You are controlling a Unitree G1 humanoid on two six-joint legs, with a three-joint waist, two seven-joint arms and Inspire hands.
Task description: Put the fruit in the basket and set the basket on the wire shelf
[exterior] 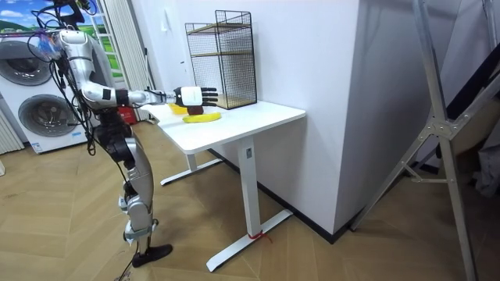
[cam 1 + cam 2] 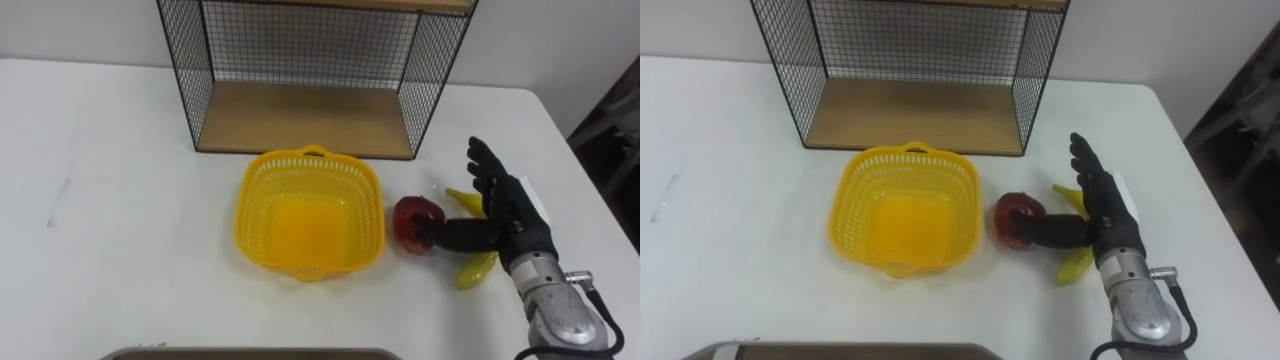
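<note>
At the white table (image 2: 120,200), the yellow basket (image 2: 250,205) sits empty, with the wire shelf (image 2: 300,118) directly behind it. Just right of the basket lies a red apple (image 2: 415,222), and beyond that a banana (image 2: 476,268), partly covered by the robot's right hand (image 2: 510,205). The hand's fingers are stretched out straight, grasping nothing. Its thumb reaches toward the apple and seems to touch it, though contact is hard to confirm from here. The job looks to be at its first step, picking up the fruit. Next, the hand would need to close around the apple, lift it and carry it left over the basket's rim.
</note>
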